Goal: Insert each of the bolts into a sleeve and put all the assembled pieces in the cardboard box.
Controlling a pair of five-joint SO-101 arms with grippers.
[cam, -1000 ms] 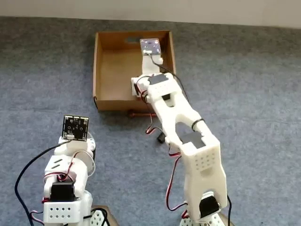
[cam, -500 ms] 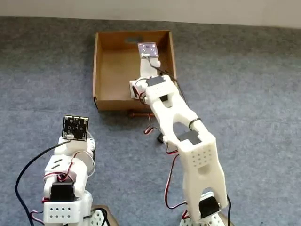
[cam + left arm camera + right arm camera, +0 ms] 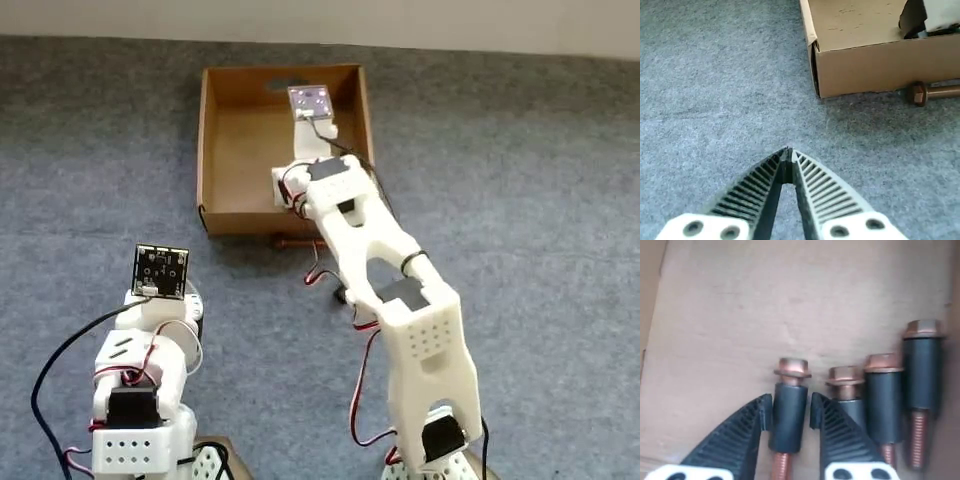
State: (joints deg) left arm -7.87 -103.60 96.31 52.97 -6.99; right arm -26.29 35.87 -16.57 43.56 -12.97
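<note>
- High view: my right arm (image 3: 360, 240) is stretching over the near wall of the open brown cardboard box (image 3: 203, 150), since that is where the assemblies belong. My left arm (image 3: 145, 340) is sitting folded by its base on the grey carpeted counter (image 3: 520, 200), with free room all round. A loose copper-brown bolt (image 3: 290, 241) is lying outside the box, against its near wall.
- Left wrist view: my left hand (image 3: 788, 155) is pressed together and carrying nothing. The loose bolt (image 3: 935, 92) is hugging the box wall (image 3: 880, 70), so I am judging a grasp there cramped on the wall side.
- Right wrist view: my right hand (image 3: 791, 410) is closing around the black sleeve (image 3: 789, 415) with a copper bolt through it, low over the box floor (image 3: 790, 305). Three finished pieces (image 3: 883, 390) are lying side by side just beside it. The open floor is on the other side.
</note>
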